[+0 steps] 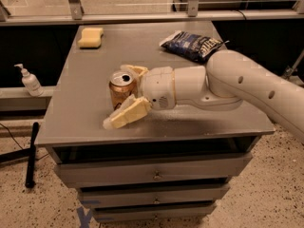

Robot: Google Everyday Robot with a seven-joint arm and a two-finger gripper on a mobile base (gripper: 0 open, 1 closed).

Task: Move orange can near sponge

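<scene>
The orange can [120,85] stands upright on the grey cabinet top [85,103], left of the middle. My gripper [117,97] reaches in from the right and is open, with the can between its two cream fingers. One finger [127,115] lies in front of the can and the other [135,71] behind it. I cannot tell whether either finger touches the can. The pale yellow sponge [90,37] lies at the far left corner of the top, well away from the can.
A dark blue snack bag [192,44] lies at the far right of the top, just behind my arm [247,87]. A white pump bottle [30,80] stands on a low ledge to the left of the cabinet. Drawers [154,172] face front.
</scene>
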